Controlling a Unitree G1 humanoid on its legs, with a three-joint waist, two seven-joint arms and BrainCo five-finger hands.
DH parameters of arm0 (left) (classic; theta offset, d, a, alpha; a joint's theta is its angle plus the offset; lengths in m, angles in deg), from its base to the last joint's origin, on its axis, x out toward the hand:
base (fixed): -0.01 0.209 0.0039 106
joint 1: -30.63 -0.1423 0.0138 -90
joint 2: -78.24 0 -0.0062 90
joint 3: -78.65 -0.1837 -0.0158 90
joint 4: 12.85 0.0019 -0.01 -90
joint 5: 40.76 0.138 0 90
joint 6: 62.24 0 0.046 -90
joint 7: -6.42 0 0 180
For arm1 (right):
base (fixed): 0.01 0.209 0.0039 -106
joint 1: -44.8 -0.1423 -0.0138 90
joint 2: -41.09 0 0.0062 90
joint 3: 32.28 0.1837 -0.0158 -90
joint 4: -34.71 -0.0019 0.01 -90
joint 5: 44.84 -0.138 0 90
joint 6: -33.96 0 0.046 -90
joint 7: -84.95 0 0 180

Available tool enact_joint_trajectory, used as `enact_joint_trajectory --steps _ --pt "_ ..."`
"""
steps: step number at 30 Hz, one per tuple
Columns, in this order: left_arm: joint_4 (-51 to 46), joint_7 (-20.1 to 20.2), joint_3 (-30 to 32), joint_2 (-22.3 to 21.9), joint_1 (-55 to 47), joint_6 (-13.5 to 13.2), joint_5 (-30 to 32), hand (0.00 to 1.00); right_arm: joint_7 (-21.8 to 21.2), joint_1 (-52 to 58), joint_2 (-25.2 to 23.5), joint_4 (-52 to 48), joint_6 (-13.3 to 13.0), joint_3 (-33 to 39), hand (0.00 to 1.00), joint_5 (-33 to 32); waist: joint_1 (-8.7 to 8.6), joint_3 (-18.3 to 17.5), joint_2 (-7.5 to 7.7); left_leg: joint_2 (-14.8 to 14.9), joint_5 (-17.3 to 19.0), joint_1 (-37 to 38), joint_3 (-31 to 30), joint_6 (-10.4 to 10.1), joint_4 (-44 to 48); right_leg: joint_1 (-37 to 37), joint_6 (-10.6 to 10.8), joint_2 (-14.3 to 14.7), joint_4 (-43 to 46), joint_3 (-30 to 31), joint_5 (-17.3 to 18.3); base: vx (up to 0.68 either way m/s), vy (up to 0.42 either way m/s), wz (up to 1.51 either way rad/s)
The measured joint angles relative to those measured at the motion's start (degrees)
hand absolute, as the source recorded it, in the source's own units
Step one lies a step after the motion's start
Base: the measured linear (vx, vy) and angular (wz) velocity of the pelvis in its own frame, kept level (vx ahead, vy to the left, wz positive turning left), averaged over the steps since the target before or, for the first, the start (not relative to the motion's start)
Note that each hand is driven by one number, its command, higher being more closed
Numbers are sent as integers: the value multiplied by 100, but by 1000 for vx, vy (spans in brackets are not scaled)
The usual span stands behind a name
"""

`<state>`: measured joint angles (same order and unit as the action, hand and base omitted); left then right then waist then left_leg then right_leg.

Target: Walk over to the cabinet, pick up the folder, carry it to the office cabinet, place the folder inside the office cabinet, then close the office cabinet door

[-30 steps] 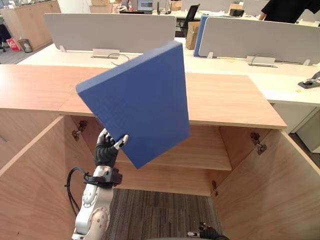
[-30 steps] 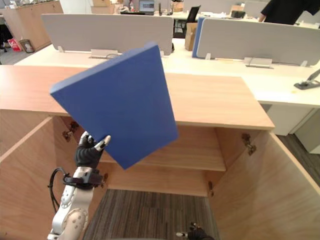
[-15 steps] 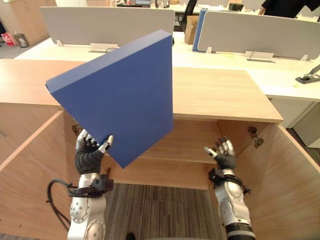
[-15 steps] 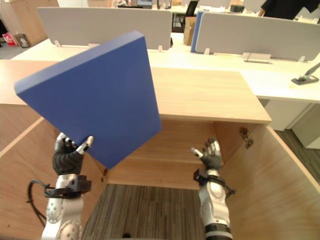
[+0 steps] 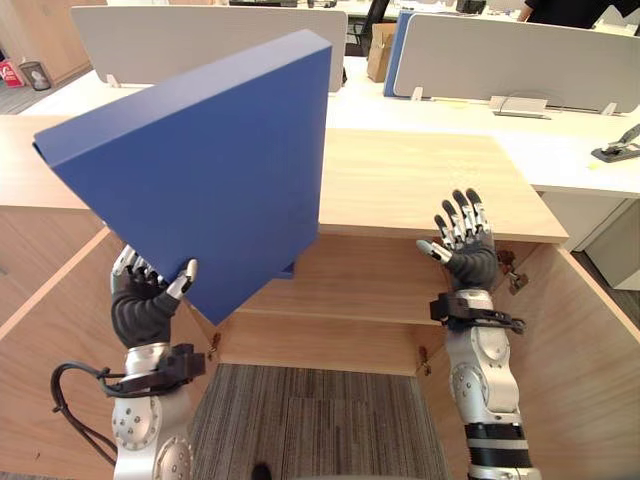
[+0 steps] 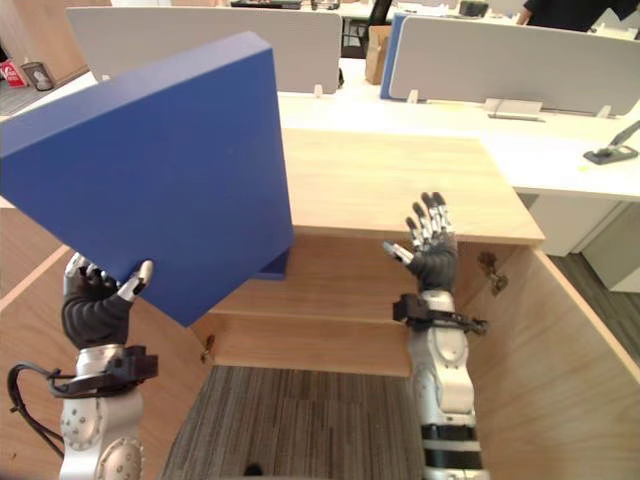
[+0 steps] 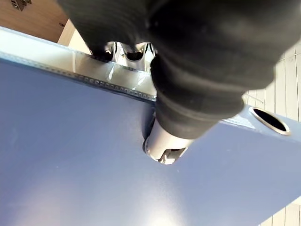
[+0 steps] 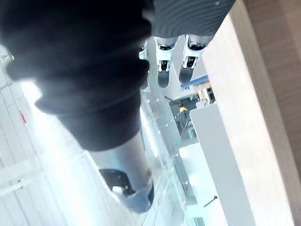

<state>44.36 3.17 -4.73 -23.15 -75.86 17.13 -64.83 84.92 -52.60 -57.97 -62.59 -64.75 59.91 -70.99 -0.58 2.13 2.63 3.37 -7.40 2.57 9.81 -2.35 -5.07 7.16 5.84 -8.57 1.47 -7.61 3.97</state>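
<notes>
Cabinet is open, both doors swung out, shelf visible under the top at 6 o'clock. Folder sits at 10 o'clock, shifted toward 9 and nearer than a second ago (camera moved too). It is tilted on one corner and outside the opening. Left hand at 8 o'clock pinches that lower corner, thumb on the front face. Right hand has risen from the bottom edge to 3 o'clock, fingers straight and spread, holding nothing. Likely a second-hand assist before insertion. Placing and door close are pending.
</notes>
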Motion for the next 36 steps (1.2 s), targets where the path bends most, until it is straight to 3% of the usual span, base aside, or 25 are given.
enact_joint_trajectory --steps 9,18,26,31,34,35,36 --pt "0 277 -176 2 30 -2 204 100 -749 -1008 603 153 207 -1178 0 -1616 47 26 -54 -9 -16 0 -13 17 1 1 1 -4 7 -3 -1 -3 1 0" --pt "0 420 -517 73 -20 -108 150 100 -878 -2634 1418 1029 312 -2270 0 -2480 204 0 -198 -5 -44 1 -28 18 -2 -5 1 -1 43 -9 -1 0 0 0" --pt "-1 421 -718 414 -80 -224 -112 100 -863 -3473 1870 1389 309 -2747 0 -2703 270 -22 -236 -2 -66 0 -28 19 -7 -24 -1 -1 74 -7 -3 0 0 0" --pt "-2 421 -749 497 -194 -323 -332 100 -852 -3792 2059 1475 304 -3080 0 -2724 303 -100 -339 1 -83 -48 -29 24 -2 -77 -3 3 72 -5 -20 0 0 0" --pt "-2 421 -756 600 -232 -348 -350 100 -862 -4052 2400 1483 315 -3430 0 -2723 320 -113 -354 17 -93 -50 -33 19 -3 -76 -12 21 74 -5 -27 0 0 0" --pt "-2 421 -760 728 -232 -362 -370 100 -895 -4213 2578 1483 319 -3610 100 -2720 322 -117 -356 28 -99 -50 -35 14 -4 -77 -17 32 76 -5 -30 0 0 0" --pt "-2 421 -761 751 -232 -363 -375 100 -904 -4236 2603 1483 319 -3619 100 -2720 323 -118 -357 30 -100 -50 -35 13 -4 -77 -17 34 78 -5 -30 0 0 0"
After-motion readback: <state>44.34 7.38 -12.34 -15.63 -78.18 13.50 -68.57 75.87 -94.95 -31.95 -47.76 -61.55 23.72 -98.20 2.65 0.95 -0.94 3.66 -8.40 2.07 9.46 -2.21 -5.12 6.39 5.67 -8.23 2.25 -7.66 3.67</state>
